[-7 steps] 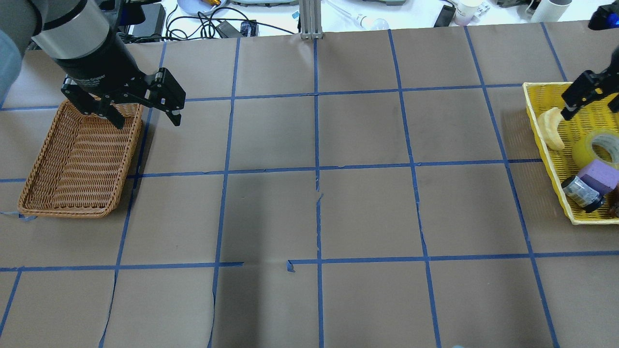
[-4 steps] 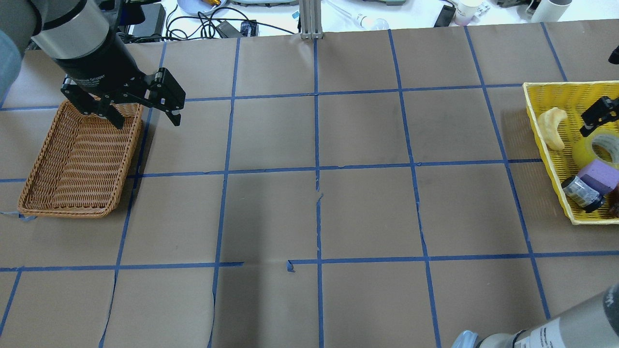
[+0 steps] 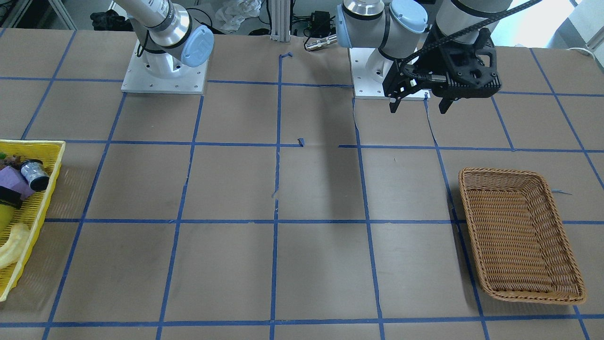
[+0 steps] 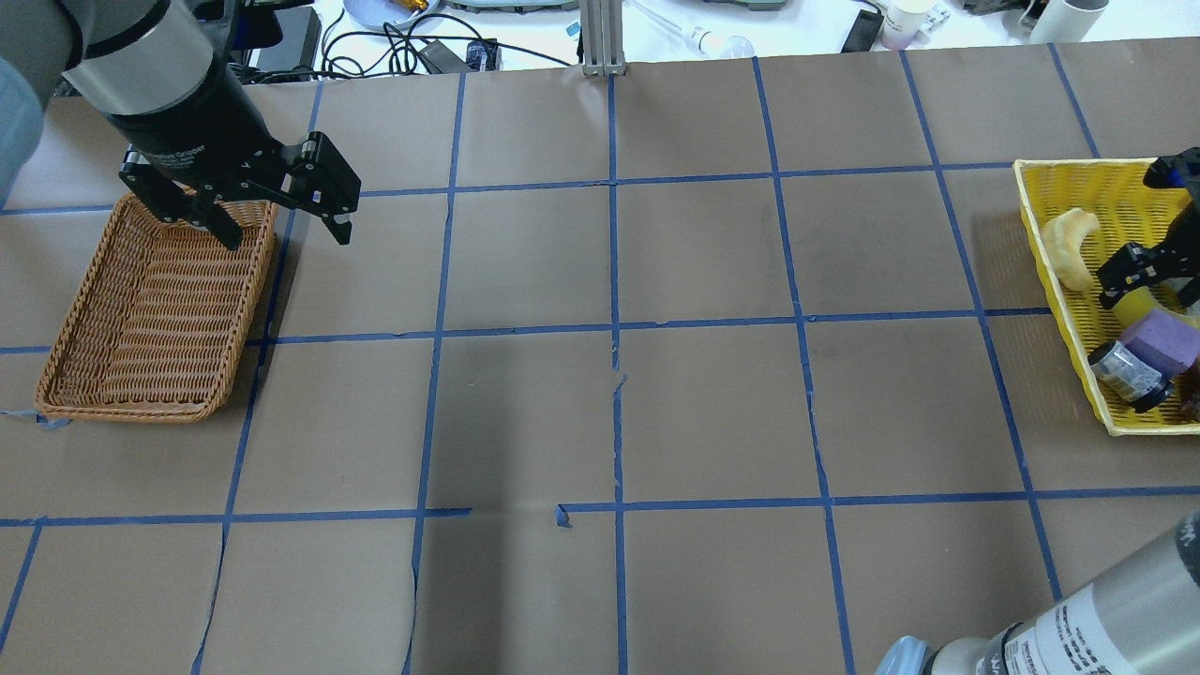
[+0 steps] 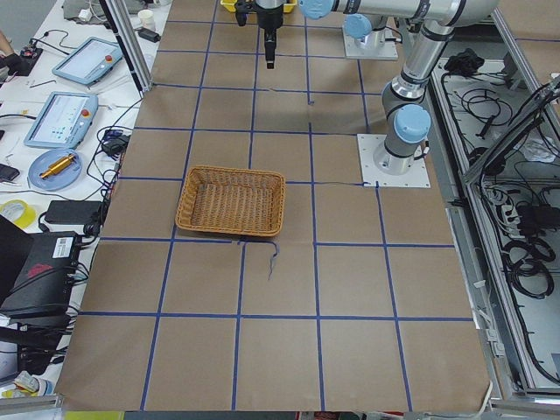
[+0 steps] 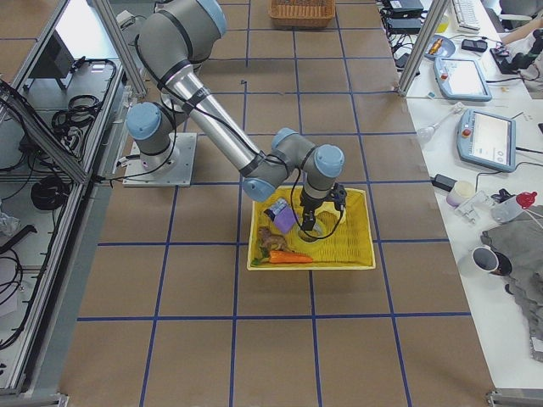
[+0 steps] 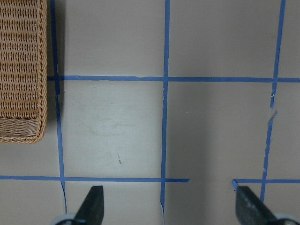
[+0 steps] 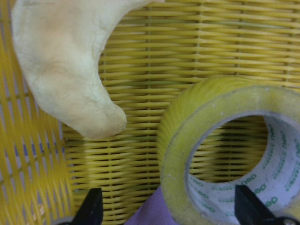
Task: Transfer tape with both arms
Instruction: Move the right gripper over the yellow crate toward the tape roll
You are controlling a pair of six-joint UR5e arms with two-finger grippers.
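Observation:
The yellow tape roll (image 8: 187,117) lies flat in the yellow basket (image 4: 1057,291) at the table's right edge, mostly hidden under the gripper in the overhead view (image 4: 1134,304). My right gripper (image 8: 168,211) is open and low over the roll. One finger is outside its wall and the other is over the whitish core. It also shows in the overhead view (image 4: 1151,268). My left gripper (image 4: 286,234) is open and empty, held above the table beside the wicker basket (image 4: 122,411), as the left wrist view (image 7: 171,213) shows.
In the yellow basket, a pale curved banana-like thing (image 8: 61,61) lies next to the tape. A purple block (image 4: 1164,339) and a silvery spool with black ends (image 4: 1125,371) lie on its near side. The right forearm (image 4: 1087,628) crosses the bottom right corner.
My right gripper has come down and nearer, from over the basket's far part onto the tape. Its forearm has swung into the bottom right. The left arm has not moved.

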